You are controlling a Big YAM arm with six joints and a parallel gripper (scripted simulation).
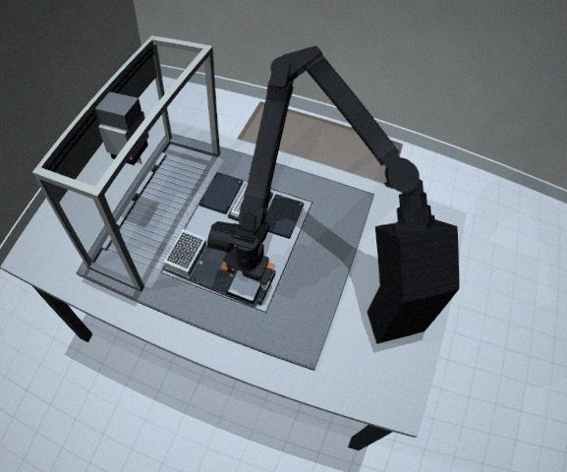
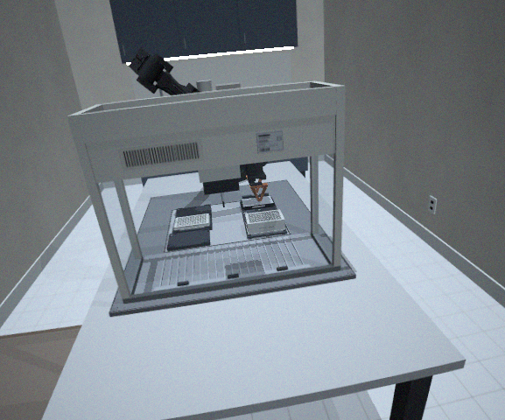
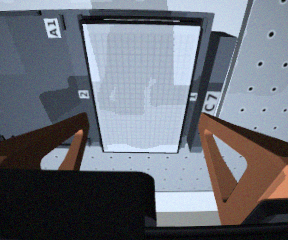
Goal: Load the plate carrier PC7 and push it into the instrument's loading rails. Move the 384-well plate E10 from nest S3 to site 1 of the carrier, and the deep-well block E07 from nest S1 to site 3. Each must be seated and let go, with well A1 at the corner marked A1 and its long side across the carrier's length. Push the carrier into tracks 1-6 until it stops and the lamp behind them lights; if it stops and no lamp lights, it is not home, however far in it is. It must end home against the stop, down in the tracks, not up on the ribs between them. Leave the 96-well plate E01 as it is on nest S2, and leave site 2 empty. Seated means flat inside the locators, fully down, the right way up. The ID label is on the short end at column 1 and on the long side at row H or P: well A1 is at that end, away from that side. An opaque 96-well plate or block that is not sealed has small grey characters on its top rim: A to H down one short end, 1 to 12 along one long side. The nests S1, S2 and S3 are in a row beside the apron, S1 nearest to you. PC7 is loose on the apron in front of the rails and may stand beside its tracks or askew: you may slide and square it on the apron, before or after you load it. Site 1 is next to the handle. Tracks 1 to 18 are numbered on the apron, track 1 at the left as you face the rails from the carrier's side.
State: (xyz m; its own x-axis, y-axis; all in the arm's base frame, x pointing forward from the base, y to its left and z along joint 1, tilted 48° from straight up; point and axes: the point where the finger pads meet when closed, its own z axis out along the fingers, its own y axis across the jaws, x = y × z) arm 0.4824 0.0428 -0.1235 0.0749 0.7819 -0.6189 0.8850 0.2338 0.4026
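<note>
The 384-well plate E10 (image 3: 141, 85), white with a fine grid, lies inside the dark locator frame of site 1 on carrier PC7 (image 1: 222, 271). Its long side runs across the carrier. An A1 mark sits on site 2, to the left of the plate. My gripper (image 3: 143, 119) is open just above the plate's near end, with both orange fingers clear of its sides and nothing between them. The plate also shows in the top view (image 1: 245, 288), below the gripper (image 1: 247, 267). The deep-well block E07 (image 1: 185, 252) sits on the carrier's end nearest the rails. Site 2 (image 3: 39, 85) is bare.
The 96-well plate E01 (image 2: 191, 221) sits on the middle nest, partly hidden by the arm in the top view. The nests on either side (image 1: 220, 192) (image 1: 286, 207) are bare. The framed instrument (image 1: 121, 152) with its rails (image 1: 164, 203) stands left of the carrier. The lamps (image 2: 232, 275) look dark.
</note>
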